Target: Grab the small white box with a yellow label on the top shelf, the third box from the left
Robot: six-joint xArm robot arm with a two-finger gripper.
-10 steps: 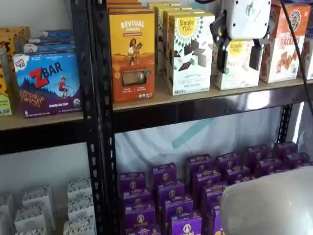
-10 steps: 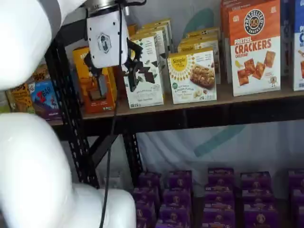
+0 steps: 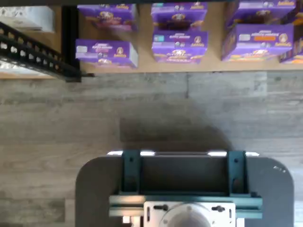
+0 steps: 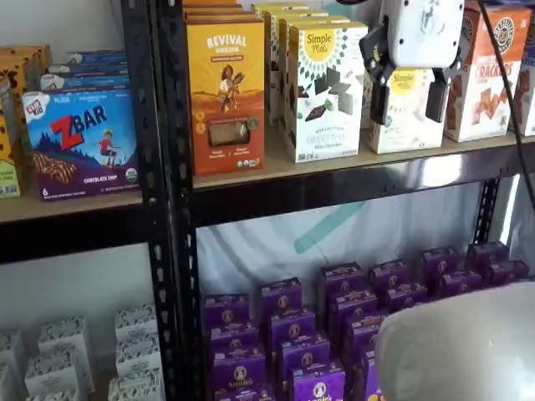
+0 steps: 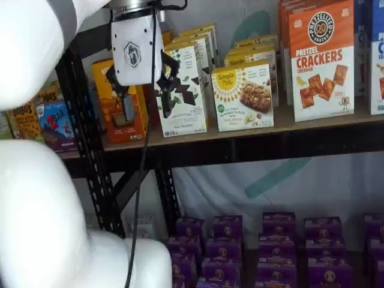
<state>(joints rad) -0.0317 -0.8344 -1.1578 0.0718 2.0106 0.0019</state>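
Small white box [image 5: 243, 96], likely light, crushable cardboard beyond the open claw [image 4: 410, 98]: grip its side panels gently.

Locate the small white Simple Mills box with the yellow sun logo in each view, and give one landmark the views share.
Wrist view: not in it; floor and purple boxes show.
Shelf view: the small white box stands right of centre on the top shelf, partly behind the gripper.
Shelf view: the box stands mid-shelf, clear of the gripper.
Shared landmark: the tall chocolate-squares box to its left.
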